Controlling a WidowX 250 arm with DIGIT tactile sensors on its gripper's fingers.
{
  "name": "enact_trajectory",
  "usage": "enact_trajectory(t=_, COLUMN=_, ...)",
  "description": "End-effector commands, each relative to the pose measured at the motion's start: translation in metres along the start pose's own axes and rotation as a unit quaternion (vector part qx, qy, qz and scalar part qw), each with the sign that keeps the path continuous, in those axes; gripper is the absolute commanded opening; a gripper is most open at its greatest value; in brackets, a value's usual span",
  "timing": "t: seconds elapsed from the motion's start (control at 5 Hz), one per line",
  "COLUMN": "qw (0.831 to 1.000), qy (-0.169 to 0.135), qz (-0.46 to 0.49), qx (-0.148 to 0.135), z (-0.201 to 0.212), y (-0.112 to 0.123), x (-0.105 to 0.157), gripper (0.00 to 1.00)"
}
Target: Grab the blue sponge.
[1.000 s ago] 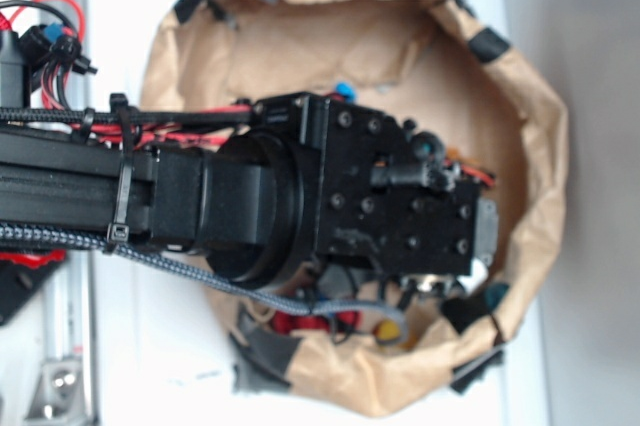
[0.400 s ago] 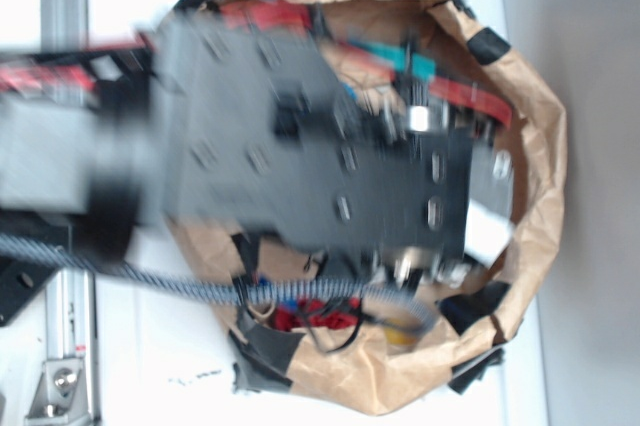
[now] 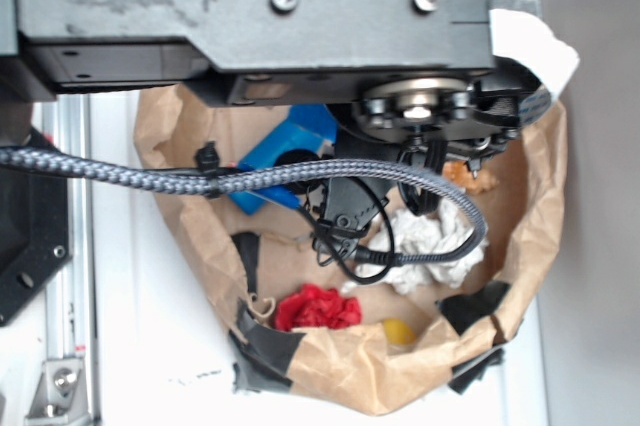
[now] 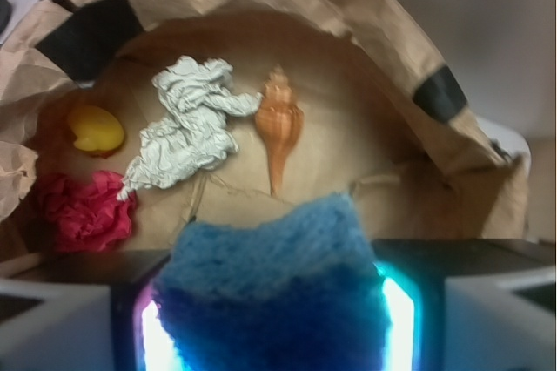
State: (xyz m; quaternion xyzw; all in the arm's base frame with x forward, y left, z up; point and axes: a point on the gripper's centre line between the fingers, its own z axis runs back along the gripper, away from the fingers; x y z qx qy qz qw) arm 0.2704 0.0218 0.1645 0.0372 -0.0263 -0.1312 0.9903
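A white bench (image 3: 150, 346) carries a brown paper bag (image 3: 350, 371), its rim rolled down and patched with black tape. A metal rail (image 3: 70, 276) runs along the bench's edge beside the bag.

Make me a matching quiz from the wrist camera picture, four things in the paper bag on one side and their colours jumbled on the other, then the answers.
Things:
1. sponge
2. seashell
3. crumpled wad on the left
4. crumpled wad in the middle

Colours:
A. white
B. orange
C. blue
D. red

Pairs: 1-C, 2-B, 3-D, 4-A
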Motion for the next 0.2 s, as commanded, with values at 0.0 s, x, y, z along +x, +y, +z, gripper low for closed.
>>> enact_trajectory(t=0.0, qw=0.999, qy=-0.032, qz=0.017, qx=-0.016, z=0.0151, y=-0.0202, x=-0.0046, gripper=0.0)
